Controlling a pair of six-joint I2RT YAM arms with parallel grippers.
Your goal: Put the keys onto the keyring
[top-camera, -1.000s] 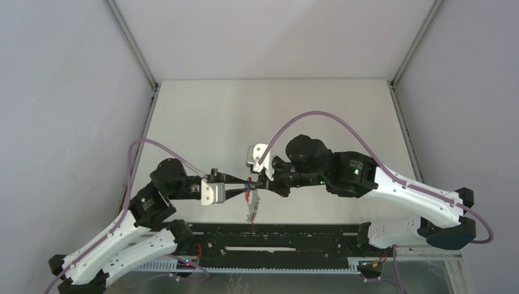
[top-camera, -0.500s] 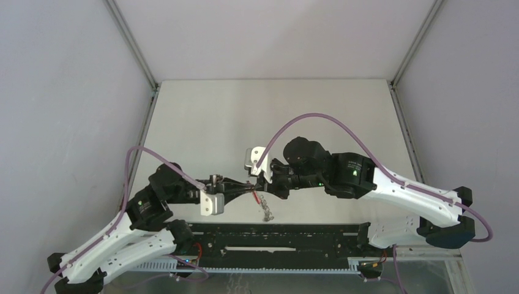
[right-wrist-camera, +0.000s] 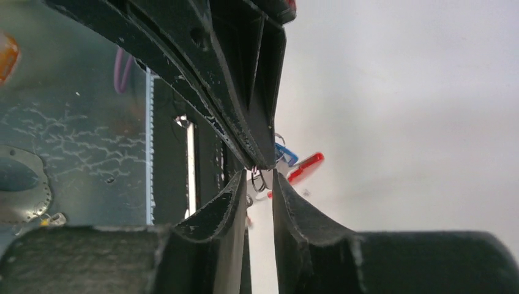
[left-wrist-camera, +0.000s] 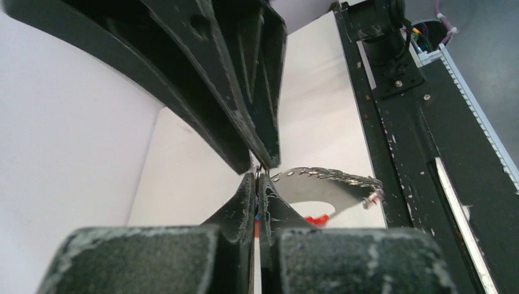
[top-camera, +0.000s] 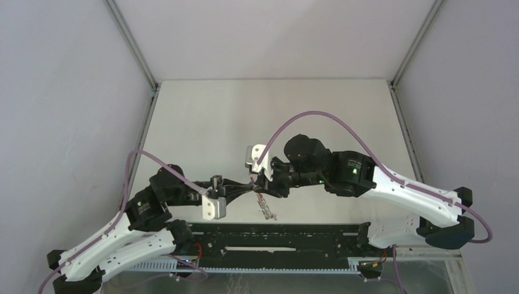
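Keyring (top-camera: 267, 208) position: in the top view the silver ring cluster shows as a short chain. It trails toward the near side from the point where the two claws meet, over the middle of the table (top-camera: 245, 116) and just far of the black rail (top-camera: 281, 236). Whether its lower end touches the table cannot be told.

Left claw (left-wrist-camera: 257, 182): closed tight. In the left wrist view its fingertips press together on a thin piece of metal. A silver beaded strip of the keyring curves out sideways from that pinch. Judged state: gripping the keyring.

Right claw (right-wrist-camera: 259, 184): the jaws stand slightly apart, tip to tip against the left claw. Small wire rings sit in the narrow gap at its fingertips. Contact with either finger cannot be confirmed, so no grip is claimed.

Keys: the blue tag (right-wrist-camera: 285, 153) and the red tag (right-wrist-camera: 306, 166) appear in the right wrist view just beyond the right claw's fingertips. The blue tag lies closer to the wire rings and the red tag further out. The metal blades are too small to make out.

Progress: keys and rings are gathered in one bunch at the claw tips, which suggests that threading is in hand or near its end. The pictures do not show whether either key is actually through a ring. Steps judged to be left: confirm that both keys are captive on the keyring, then release.
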